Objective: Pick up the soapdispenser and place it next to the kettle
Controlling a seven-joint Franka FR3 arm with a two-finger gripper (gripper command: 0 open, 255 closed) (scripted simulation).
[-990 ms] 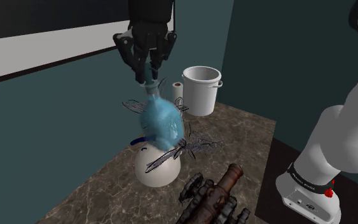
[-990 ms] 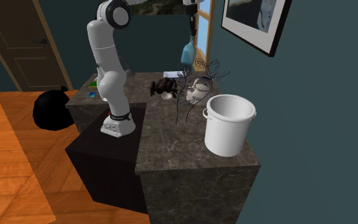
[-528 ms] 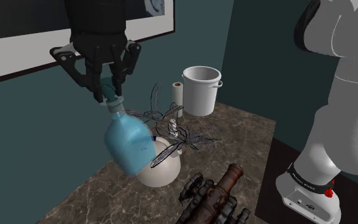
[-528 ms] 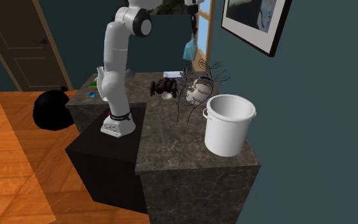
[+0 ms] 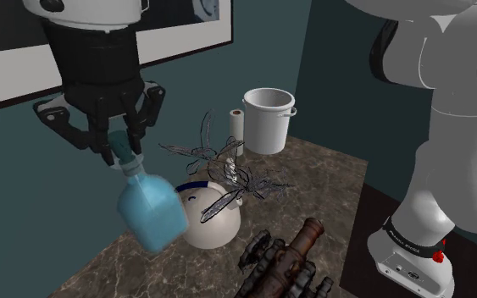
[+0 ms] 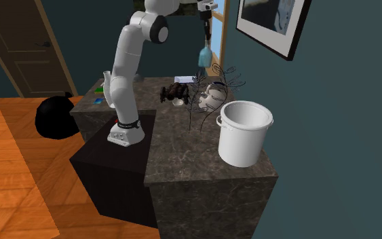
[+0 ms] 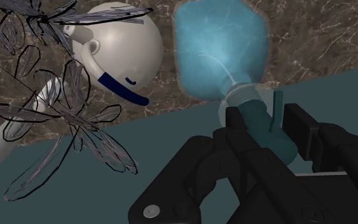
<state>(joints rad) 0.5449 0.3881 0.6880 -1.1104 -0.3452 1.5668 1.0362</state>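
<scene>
My hand (image 5: 118, 154) is clamped on the neck of the soap dispenser (image 5: 152, 216), a pale blue see-through bottle with a round belly. In the wrist view my two black fingers (image 7: 301, 127) press the bluish collar from either side, just under the small pump spout, and the belly hangs out past the fingertips. The soap dispenser is off the desk (image 5: 334, 182), in the air above its dark marbled top, hanging from my hand with the neck up and the body tilted toward the shoulder view's lower right. The belly carries a faint pale curved line, but I cannot make it out as lettering. The kettle (image 5: 218, 216), round and off-white with a dark blue band and a pale spout, stands on the desk just beside the soap dispenser, on the shoulder view's right of it. From the wrist a thin strip of marble shows between the two, so they are apart. Black wiry twigs (image 5: 228, 165) spread over and around the kettle. Farther back stand a white bucket (image 5: 269, 118) and a paper roll (image 5: 236, 127), and a dark cannon (image 5: 287, 258) lies nearer my stand.
</scene>
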